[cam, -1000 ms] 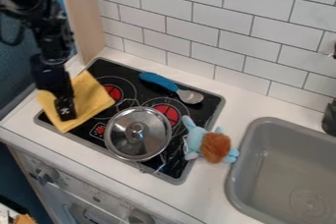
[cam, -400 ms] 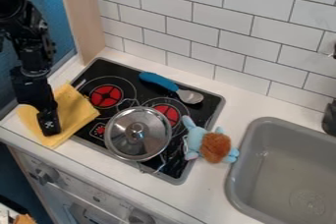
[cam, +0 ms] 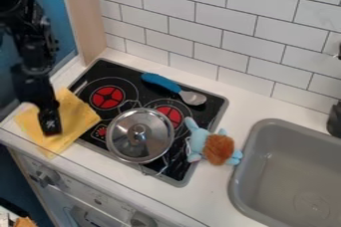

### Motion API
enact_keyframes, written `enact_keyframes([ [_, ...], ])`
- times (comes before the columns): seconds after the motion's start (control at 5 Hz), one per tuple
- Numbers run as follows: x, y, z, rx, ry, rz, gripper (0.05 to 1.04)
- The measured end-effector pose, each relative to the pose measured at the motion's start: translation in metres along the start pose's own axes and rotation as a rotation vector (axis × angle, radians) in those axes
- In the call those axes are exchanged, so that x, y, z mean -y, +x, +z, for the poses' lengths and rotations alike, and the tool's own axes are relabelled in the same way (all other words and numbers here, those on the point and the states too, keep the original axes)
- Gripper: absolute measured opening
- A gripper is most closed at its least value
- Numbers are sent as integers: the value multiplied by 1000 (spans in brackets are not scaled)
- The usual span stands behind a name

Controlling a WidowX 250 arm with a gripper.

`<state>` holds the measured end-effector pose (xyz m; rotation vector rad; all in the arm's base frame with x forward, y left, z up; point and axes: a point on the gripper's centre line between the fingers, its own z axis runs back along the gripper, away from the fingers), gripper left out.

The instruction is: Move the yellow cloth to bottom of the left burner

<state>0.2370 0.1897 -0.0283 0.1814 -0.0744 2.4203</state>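
Observation:
The gripper [cam: 51, 130] hangs down at the left, over the middle of the yellow cloth [cam: 75, 119]. The cloth lies spread out, partly on the white counter left of the stove and partly over the stove's left edge, with a corner at the counter's front edge. Its upper right side lies beside the left burner [cam: 106, 97], whose red disc shows whole. Whether the gripper holds the cloth cannot be made out.
A pot with a shiny lid [cam: 140, 135] stands on the front of the stove [cam: 180, 173]. Behind it lies a blue-handled spoon [cam: 162, 81]. A blue and brown plush toy [cam: 214, 146] lies at the stove's right edge, near the grey sink [cam: 266, 171].
The gripper and the cloth have moved left and toward the front, off the left burner. Most recently the gripper barely shifted, and the cloth's front corner sits lower.

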Motion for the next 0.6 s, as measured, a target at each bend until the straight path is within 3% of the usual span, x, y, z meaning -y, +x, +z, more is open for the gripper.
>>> enact_keyframes([
  [0.6,2,-12,46,-67,-64,-36,1001],
])
